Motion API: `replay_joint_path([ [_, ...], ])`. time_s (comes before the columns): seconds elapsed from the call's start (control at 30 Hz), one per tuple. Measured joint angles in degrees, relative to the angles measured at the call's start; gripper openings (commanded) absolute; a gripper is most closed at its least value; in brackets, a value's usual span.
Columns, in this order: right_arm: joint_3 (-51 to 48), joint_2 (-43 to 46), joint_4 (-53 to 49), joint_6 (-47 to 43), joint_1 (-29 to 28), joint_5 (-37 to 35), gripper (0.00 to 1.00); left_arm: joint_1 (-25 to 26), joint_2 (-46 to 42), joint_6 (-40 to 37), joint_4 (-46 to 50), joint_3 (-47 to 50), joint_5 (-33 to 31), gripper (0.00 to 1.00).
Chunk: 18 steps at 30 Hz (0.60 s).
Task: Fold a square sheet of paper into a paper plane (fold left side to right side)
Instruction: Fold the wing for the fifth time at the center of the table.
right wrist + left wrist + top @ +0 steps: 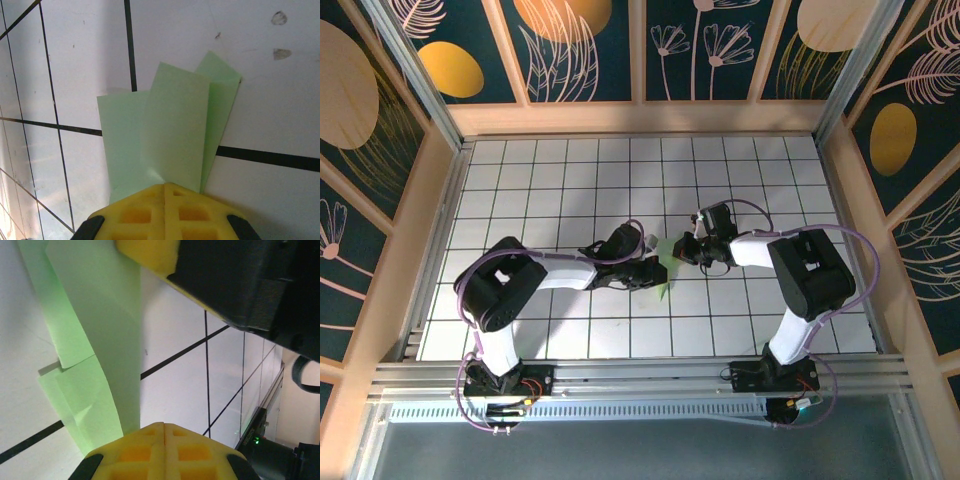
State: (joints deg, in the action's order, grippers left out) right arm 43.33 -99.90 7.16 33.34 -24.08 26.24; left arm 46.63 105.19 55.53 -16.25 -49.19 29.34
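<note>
Left gripper (164, 427) and right gripper (166, 187) both closed, tips against green paper (170, 125). Pale sheet, folded into overlapping flaps.

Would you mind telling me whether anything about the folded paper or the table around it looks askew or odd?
Yes: the green paper is folded unevenly; its layers fan apart with stepped edges instead of lining up. Two small dark specks also mark the white table near it.

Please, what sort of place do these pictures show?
Probably a robot test cell: a white grid table, a left arm and a right arm on a metal rail, and flower-print walls closing it in.
</note>
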Motion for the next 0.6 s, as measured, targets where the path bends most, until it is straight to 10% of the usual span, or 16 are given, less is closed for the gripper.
replay_joint_path([
  [0.6, 0.0, 0.0, 0.0, 0.0, 0.0, 0.0, 0.0, 0.0, 1.7, 0.0, -0.3, 0.7, -0.4, 0.05],
])
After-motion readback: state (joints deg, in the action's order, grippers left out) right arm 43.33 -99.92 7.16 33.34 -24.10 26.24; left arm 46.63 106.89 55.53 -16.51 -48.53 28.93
